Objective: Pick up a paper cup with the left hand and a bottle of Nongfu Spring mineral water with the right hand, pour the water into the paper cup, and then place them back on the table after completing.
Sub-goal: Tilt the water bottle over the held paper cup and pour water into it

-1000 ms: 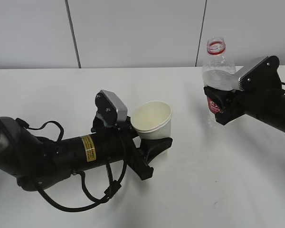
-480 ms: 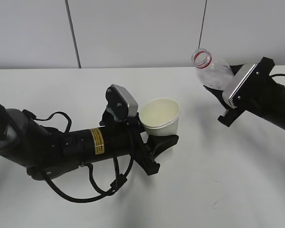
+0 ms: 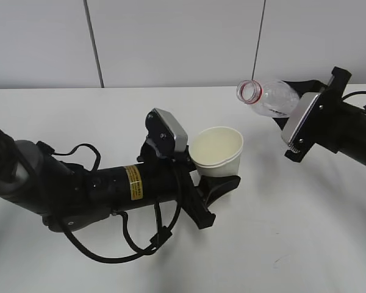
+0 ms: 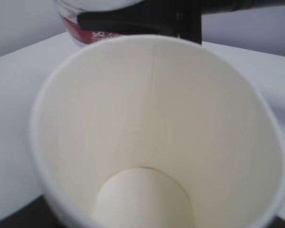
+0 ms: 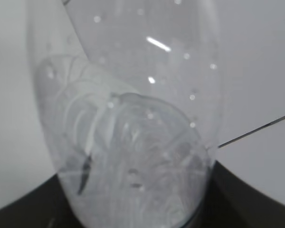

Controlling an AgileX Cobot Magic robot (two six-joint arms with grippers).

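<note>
The white paper cup is held upright above the table by my left gripper, whose black fingers are shut around its lower part. In the left wrist view the cup fills the frame and looks empty. My right gripper is shut on the clear bottle, which is tilted far over, its red-ringed open mouth pointing left, above and right of the cup. In the right wrist view the bottle shows water inside. No water stream shows.
The white table stretches under both arms. Loose black cables hang from the left arm near the table's front. A pale wall with dark seams stands behind.
The right gripper has tipped the bottle from upright to nearly horizontal, mouth toward the cup. The left arm has carried the cup to the right, toward the bottle.
</note>
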